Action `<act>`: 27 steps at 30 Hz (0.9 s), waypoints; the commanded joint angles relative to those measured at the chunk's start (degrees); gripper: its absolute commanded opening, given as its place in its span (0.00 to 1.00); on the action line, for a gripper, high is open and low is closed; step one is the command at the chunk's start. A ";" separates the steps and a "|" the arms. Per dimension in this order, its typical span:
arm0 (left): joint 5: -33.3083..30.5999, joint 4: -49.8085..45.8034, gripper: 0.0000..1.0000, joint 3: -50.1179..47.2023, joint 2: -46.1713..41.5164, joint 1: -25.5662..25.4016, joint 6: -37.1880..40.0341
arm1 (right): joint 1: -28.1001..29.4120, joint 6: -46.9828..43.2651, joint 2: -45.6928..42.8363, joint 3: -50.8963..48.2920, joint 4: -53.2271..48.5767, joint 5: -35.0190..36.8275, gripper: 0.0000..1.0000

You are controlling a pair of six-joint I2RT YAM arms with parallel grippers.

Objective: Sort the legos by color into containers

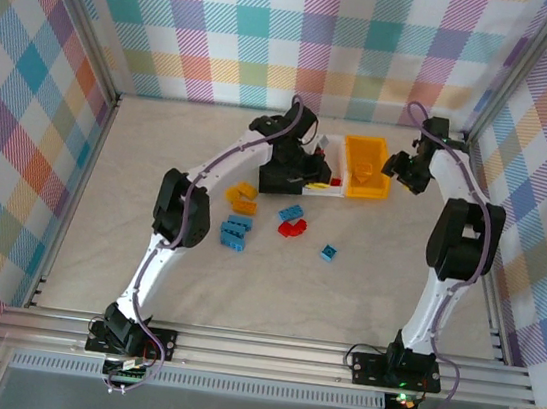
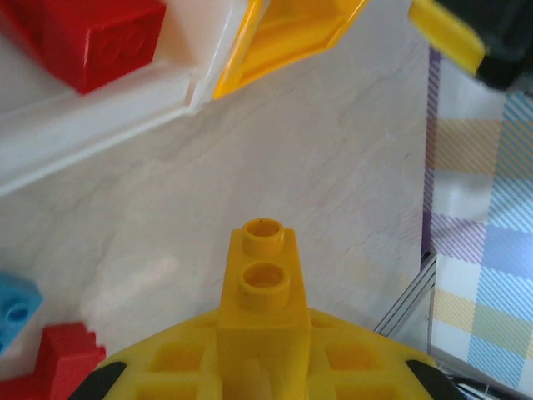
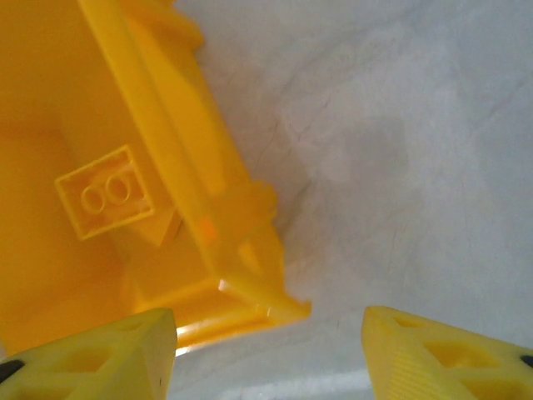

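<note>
Where three bins [image 1: 367, 190] join, one lego [image 2: 265, 293] (gripped)

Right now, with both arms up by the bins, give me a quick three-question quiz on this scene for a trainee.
1. True or false: the left gripper holds a yellow brick.
2. The brick in the white bin is: A blue, B red, C yellow.
3. Fill in: the right gripper, near the orange bin, has its jaws ____.
Key: 1 true; 2 B; 3 open.
</note>
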 commanded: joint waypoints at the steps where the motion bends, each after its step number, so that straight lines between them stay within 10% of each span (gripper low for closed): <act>1: -0.24 -2.67 0.00 -2.67 -7.39 0.54 1.71 | 0.49 -3.78 3.36 4.41 1.06 0.99 0.59; 11: -0.25 -3.77 0.00 -11.19 -15.09 4.38 2.38 | 6.41 -10.84 14.60 18.44 -3.38 -0.62 0.46; 27: 0.33 -1.06 0.00 -12.78 -15.00 5.39 2.42 | 15.37 -9.06 3.78 4.01 -1.57 -2.39 0.28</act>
